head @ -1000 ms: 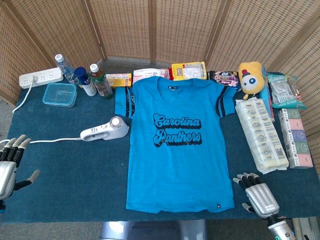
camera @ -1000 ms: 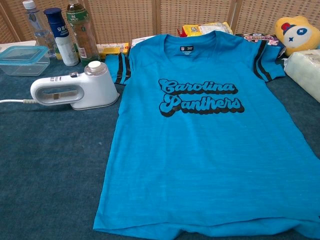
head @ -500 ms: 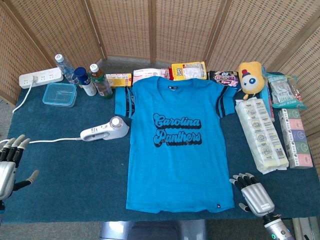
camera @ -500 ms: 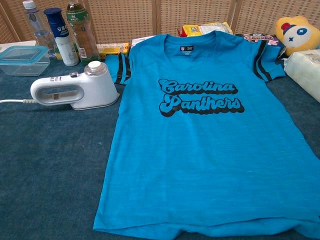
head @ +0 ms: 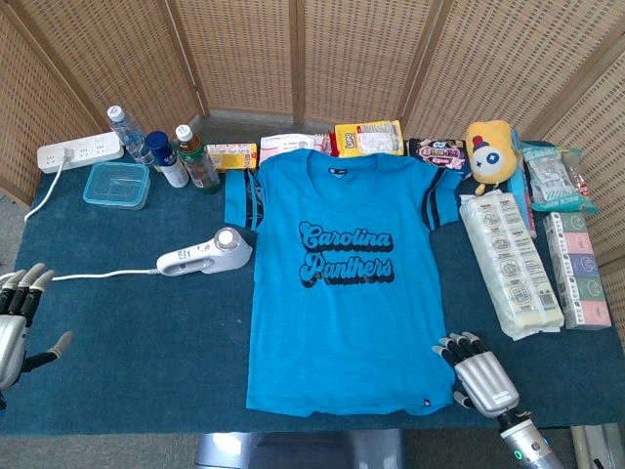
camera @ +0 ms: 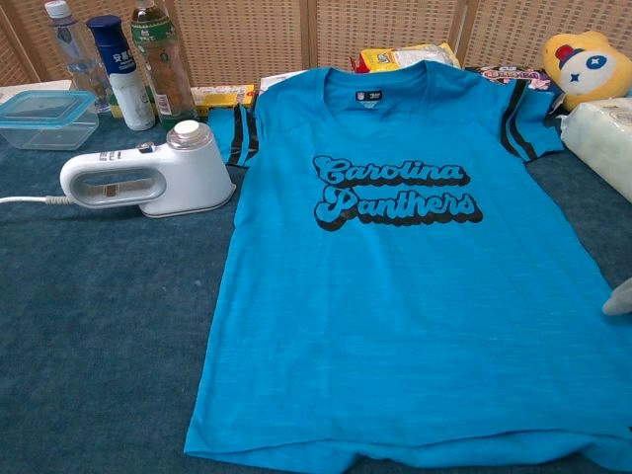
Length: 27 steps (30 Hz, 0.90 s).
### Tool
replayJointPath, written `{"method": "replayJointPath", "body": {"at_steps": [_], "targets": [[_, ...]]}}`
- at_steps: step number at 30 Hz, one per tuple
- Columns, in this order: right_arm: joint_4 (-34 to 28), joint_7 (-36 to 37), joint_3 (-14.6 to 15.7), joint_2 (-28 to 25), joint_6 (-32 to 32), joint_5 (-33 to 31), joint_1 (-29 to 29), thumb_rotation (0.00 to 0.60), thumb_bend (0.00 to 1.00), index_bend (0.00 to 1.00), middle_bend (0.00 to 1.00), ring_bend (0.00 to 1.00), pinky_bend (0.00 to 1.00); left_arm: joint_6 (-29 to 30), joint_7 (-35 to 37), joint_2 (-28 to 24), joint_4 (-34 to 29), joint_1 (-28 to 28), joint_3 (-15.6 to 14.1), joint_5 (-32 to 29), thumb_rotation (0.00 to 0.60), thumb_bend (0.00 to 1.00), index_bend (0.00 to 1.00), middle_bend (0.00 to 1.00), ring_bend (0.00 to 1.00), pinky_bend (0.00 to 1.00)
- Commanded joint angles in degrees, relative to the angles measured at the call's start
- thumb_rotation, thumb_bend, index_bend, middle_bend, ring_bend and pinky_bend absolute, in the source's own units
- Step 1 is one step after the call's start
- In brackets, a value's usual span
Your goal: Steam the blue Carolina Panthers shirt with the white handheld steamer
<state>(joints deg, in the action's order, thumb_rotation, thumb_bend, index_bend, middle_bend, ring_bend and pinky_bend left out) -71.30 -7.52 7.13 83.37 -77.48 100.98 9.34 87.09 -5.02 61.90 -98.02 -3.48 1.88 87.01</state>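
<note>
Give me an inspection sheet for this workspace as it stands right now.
Surface: table under a dark blue cloth.
Job's things: blue shirt spread flat, print up; white steamer lying beside its sleeve, untouched.
Clutter: bottles and plastic box at the far left; snack packs and plush toy along the back; tissue packs on the right.
Hands: left hand open at the near left edge; right hand open, fingertips at the shirt's lower corner.
Cables: steamer cord runs left; power strip at the far corner.
Surroundings: wicker screen behind.
</note>
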Motion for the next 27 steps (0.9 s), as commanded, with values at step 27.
{"method": "replayJointPath", "body": {"at_steps": [27], "targets": [[-2.8,-4.9,-1.5,3.6,3.8,-0.9,4.1,0.6,0.33,0.49,0.42,0.44,0.46,-1.5,3.9,1.6,4.4,-0.5,0.4,-1.4,0.461,0.26,0.07,0.07,0.03,0.17]]}}
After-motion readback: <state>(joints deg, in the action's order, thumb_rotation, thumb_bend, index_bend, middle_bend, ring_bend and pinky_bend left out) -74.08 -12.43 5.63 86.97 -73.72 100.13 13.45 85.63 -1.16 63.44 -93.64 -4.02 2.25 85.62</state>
